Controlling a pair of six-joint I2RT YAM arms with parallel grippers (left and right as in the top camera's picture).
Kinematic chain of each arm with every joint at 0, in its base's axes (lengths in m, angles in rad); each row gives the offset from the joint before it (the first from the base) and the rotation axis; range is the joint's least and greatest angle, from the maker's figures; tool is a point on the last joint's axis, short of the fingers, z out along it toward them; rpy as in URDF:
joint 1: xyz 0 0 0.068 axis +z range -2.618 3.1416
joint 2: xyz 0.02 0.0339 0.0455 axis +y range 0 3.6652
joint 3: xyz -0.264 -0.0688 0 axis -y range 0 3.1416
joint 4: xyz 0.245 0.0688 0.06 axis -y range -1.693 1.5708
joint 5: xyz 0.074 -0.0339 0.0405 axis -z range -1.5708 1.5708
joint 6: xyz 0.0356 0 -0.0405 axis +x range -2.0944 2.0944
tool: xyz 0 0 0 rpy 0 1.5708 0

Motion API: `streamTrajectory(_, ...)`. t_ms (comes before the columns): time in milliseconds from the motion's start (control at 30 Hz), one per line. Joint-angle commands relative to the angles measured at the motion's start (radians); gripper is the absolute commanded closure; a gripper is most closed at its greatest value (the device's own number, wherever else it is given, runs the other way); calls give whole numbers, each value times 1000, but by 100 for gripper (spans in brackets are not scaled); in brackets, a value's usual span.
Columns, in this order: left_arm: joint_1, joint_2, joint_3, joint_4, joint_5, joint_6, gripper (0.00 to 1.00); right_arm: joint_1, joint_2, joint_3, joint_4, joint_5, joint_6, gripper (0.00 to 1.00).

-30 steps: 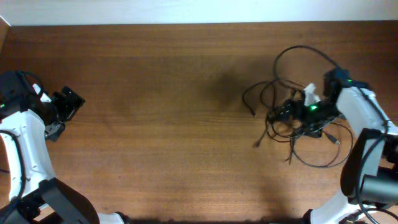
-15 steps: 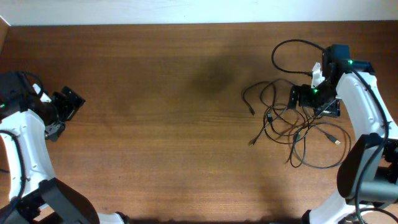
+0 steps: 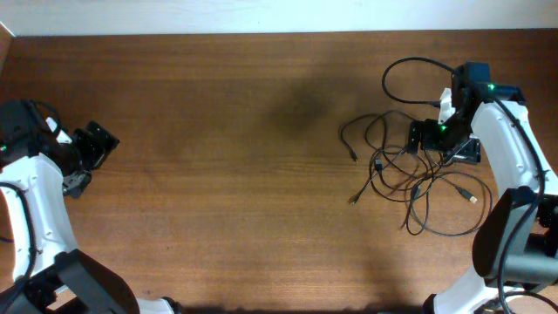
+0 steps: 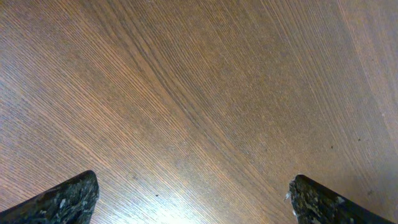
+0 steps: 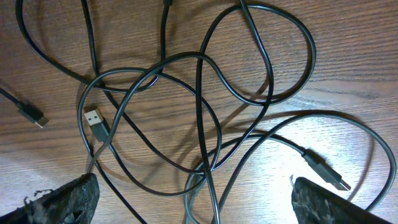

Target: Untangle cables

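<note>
The cables point(image 3: 403, 171) lie as a tangle of thin black loops on the right of the wooden table. In the right wrist view the cables point(image 5: 199, 112) cross one another, with a silver-tipped plug point(image 5: 95, 121) at left and another plug point(image 5: 324, 170) at right. My right gripper point(image 3: 417, 137) hovers over the top of the tangle. In its wrist view the right gripper point(image 5: 194, 196) is open, with cables passing between the fingertips but not clamped. My left gripper point(image 3: 98, 145) is at the far left, open and empty; its wrist view point(image 4: 193, 198) shows only bare wood.
The table's far edge point(image 3: 279, 33) meets a white wall. A large cable loop point(image 3: 417, 78) reaches toward the back right. The right arm point(image 3: 501, 148) stands over the tangle's right side.
My right gripper has risen over the tangle and drawn back to the right. The cables settled into looser loops. In the last half second almost nothing moved. The left arm stayed still.
</note>
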Motion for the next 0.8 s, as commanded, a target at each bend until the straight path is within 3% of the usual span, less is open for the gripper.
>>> streamTrajectory(0,6,-2,18,1,8,-12,1,-5,-15,18,3,19,1,1)
streamTrajectory(333,6,-4,18,1,0,-12,1,-5,-15,18,3,19,1,1)
streamTrajectory(467,-8,-93,18,1,0,-12,1,-6,-15,18,3,19,1,1)
streamTrajectory(700,-240,-206,18,1,-11,-13,1,-6,-15,18,3,19,1,1)
streamTrajectory(767,-310,-206,18,1,-127,-12,1,-6,-15,18,3,19,1,1)
